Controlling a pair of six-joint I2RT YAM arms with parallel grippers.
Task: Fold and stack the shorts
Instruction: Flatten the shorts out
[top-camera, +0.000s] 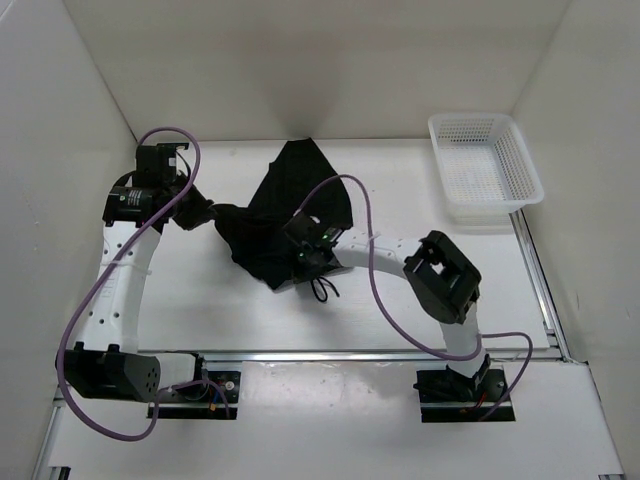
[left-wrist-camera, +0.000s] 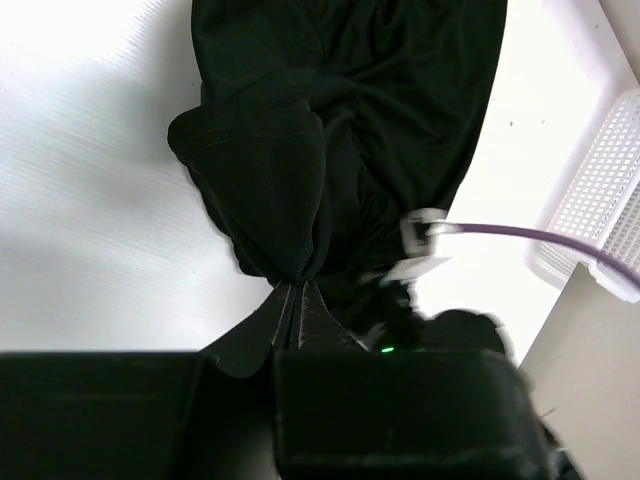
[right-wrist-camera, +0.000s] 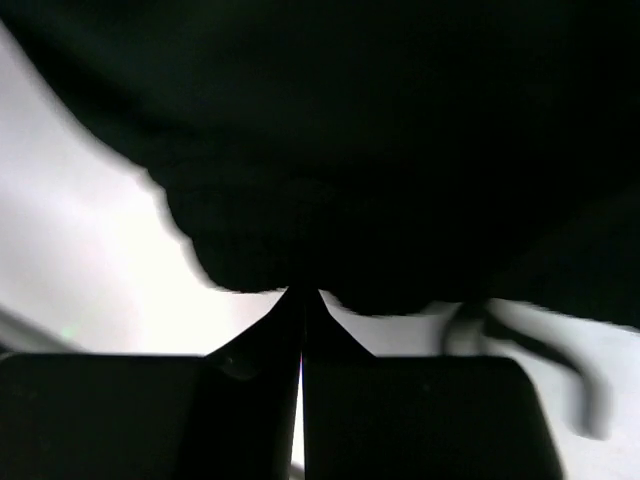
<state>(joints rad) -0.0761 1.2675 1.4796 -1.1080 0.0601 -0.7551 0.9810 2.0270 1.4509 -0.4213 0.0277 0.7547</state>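
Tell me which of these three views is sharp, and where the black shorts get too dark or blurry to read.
Top external: evenly lit and sharp, though the shorts read as one flat black mass. Left wrist: seams show on the fabric, but the white table is blown out. Right wrist: worst, with the fabric nearly pure black and soft-edged against glare.

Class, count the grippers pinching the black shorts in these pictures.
1. The left gripper pinches the shorts at their left edge; the right gripper moves empty over their near edge.

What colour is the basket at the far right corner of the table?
White; the basket shows best in the top external view.
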